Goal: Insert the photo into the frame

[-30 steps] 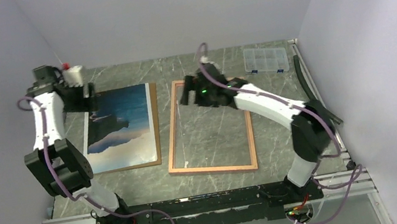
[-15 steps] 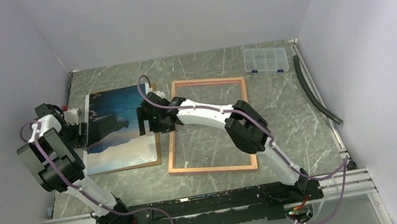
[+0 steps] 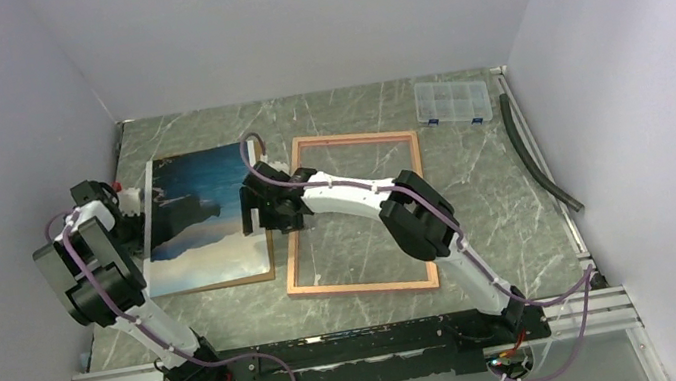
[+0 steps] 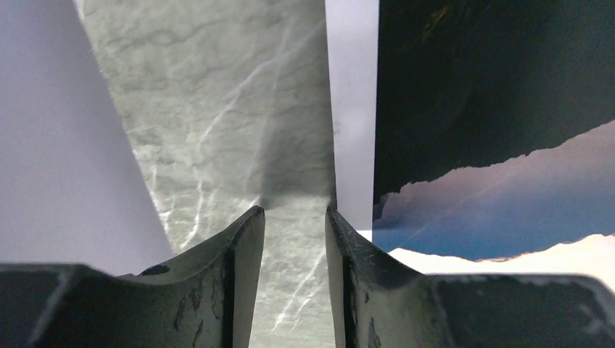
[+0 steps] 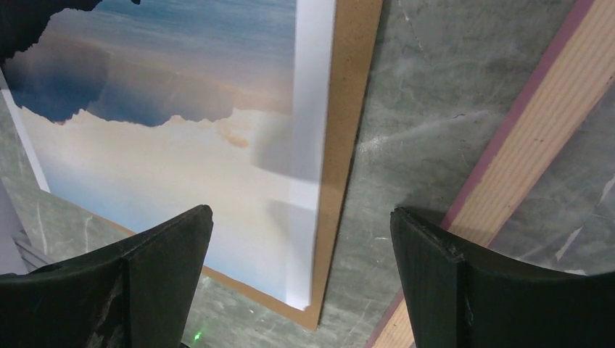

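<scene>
**A:** Where's it at? The photo (image 3: 201, 216) lies picture-up on the brown board (image 5: 348, 145), on the left half of the table (image 3: 474, 180). The frame (image 3: 366, 288) sits just beside it on the right, tan side up, nothing in it yet.

**B:** Looks like the pick-up step to me. The left gripper (image 4: 294, 212) is down at the photo's left edge, jaws parted a bit with only bare table between them. The white border sits just right of its right finger, so it's gripping nothing.

**A:** And the right gripper (image 5: 301, 212)?

**B:** Jaws spread wide, hovering over the photo's right edge and the strip of board next to it. Also empty.

**A:** Tips?

**B:** I'd shift the left one over so the white border actually goes between the fingers before it closes. It's a thin flat sheet, so an edge probably needs lifting or sliding past the board first. On the right side, catch the print only. If it grabs the board too, both come along. Then keep it level on the way to the frame so it doesn't buckle.

**A:** Any labels or writing?

**B:** None I can read, not on the arms, the clear box (image 3: 450, 102) at the back or the black hose (image 3: 536, 156).
</scene>
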You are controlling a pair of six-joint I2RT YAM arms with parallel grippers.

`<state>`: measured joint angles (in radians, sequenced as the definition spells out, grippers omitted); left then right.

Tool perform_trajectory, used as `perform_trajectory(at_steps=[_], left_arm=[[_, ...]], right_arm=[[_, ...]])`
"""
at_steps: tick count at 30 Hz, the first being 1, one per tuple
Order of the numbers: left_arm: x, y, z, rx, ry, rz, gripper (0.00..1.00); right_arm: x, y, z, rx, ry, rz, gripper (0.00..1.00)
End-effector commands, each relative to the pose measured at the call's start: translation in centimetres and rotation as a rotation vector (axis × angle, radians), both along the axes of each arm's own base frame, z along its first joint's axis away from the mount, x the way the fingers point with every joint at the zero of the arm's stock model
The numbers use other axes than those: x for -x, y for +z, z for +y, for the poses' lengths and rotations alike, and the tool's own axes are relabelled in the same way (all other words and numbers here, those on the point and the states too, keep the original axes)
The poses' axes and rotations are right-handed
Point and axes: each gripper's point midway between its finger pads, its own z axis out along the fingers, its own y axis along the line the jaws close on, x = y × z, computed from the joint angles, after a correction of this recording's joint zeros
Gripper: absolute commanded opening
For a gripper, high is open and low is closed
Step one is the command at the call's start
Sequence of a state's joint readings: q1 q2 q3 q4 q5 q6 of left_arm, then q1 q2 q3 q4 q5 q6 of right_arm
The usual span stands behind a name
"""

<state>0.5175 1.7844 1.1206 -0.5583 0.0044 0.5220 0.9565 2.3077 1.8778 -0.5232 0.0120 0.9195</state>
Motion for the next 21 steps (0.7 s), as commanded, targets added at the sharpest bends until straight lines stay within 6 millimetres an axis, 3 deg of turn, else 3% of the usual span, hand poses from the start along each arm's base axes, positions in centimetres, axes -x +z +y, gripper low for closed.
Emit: perform_trajectory(at_steps=[1,7,21], left_arm=[[-0.2,-0.7,-2.4,0.049,-0.023,-0.007,0.41],[0.2,-1.4,-3.6,0.057,-0.045,0.008,0.37],[0.4,-2.5,-4.9,0.052,-0.074,0.022,0.34]], right_arm=[[0.6,-0.6,0.3,-0.011,-0.004,0.042,0.96],[1.1,-1.1,1.3,-0.038,0.007,0.085,0.96],[3.0,-0.3,3.7,-0.171,0.055,0.172,0.95]])
